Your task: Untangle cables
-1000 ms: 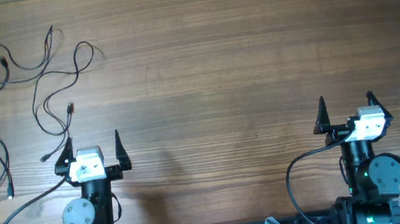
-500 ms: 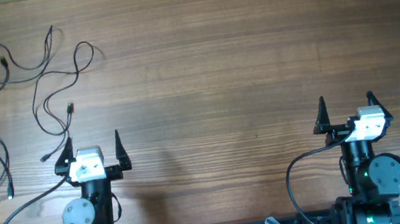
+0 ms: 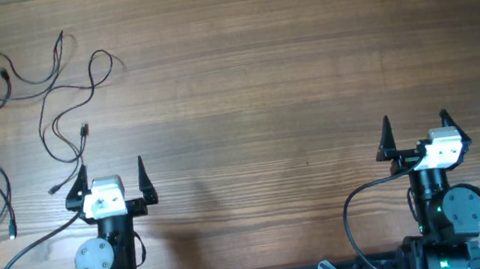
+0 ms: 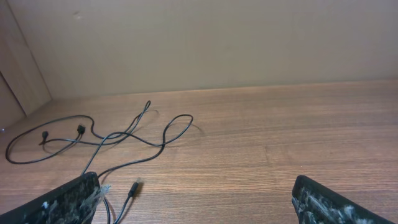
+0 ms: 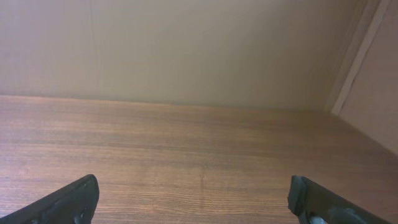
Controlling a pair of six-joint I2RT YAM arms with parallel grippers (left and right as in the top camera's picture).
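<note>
Overhead, the cables [image 3: 47, 93] sprawl at ten o'clock, the left gripper [image 3: 111, 170] at seven and the right gripper [image 3: 415, 121] at five both spread wide, holding nothing; the left wrist view puts the cables [image 4: 118, 135] at nine o'clock beyond its wide-set fingers [image 4: 68, 199]; the right wrist view shows fingers [image 5: 68, 199] far apart over the table [image 5: 199, 143].

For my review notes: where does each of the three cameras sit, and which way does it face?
Overhead: fixed above the table, looking straight down; both arms show at the near edge, left pincer and right pincer open.
Left wrist: low behind the left pincer, facing forward across the table to the wall; its fingertips frame the bottom corners.
Right wrist: the same behind the right pincer; wood and wall ahead.
Shared: overhead and left wrist both show the cables.
</note>
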